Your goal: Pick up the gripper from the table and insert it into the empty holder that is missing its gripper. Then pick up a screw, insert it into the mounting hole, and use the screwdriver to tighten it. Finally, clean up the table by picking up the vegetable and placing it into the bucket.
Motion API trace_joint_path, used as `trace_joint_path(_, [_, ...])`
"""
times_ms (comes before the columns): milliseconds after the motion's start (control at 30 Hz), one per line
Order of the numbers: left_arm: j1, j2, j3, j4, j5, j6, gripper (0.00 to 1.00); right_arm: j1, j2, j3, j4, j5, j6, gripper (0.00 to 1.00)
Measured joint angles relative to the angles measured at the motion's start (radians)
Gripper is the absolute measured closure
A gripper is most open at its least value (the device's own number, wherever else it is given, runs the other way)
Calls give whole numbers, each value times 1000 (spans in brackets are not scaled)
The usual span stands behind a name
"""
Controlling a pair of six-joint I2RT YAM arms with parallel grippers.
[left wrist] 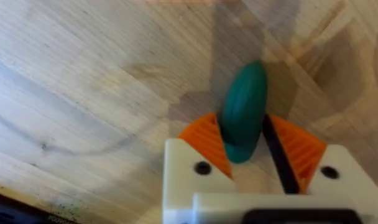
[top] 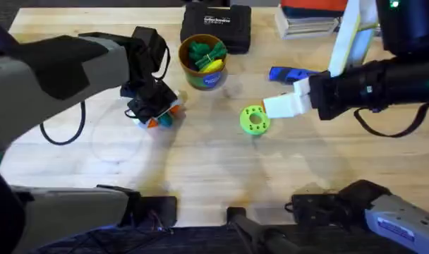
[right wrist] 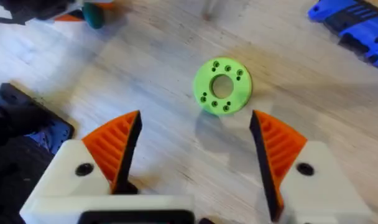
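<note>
My left gripper (top: 158,118) is shut on the vegetable (left wrist: 244,112), a small dark teal piece pinched between the orange pads (left wrist: 204,140), close over the table left of the bucket (top: 204,63). The vegetable (top: 163,122) shows as a teal spot at the fingertips. The bucket is a round can with green and yellow items inside. My right gripper (right wrist: 195,121) stands open just right of a bright green ring with holes (right wrist: 222,86), which lies flat at mid-table (top: 255,120). The blue screwdriver (top: 292,74) lies behind the right gripper (top: 269,107). The screw and holder are out of view.
A black case (top: 216,28) sits at the back behind the bucket. Books or boxes (top: 306,21) are stacked at the back right. A black cable (top: 63,134) loops on the left. Bare wood lies in front of the ring.
</note>
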Motion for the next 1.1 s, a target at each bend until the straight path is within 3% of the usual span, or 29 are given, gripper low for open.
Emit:
trace_joint_path(133, [0,-2,5,-6,-2,-10,925,0,0,0,0,6,0,8])
trace_joint_path(200, [0,-4,21,-29,-5,-5,984,0,0,0,0,7,0,8])
trace_joint_path(400, [0,-34,180,-163,-6,16,981,0,0,0,1,12,-3,8])
trace_joint_path(500, [0,-54,292,-169,20,29,982,0,5,0,2,14,-4,8])
trace_joint_path(733, [-20,-71,375,92,124,111,982,0,26,0,12,18,-7,9])
trace_joint_path(900, [-78,-36,375,154,168,158,981,0,26,0,12,18,-6,8])
trace_joint_path(1000, [-92,-5,375,152,177,187,828,0,26,0,12,18,-7,8])
trace_joint_path(1067, [-88,18,375,146,177,199,790,0,26,0,12,18,-7,8])
trace_joint_path(1100, [-77,45,374,139,177,209,683,0,26,0,12,18,-7,8])
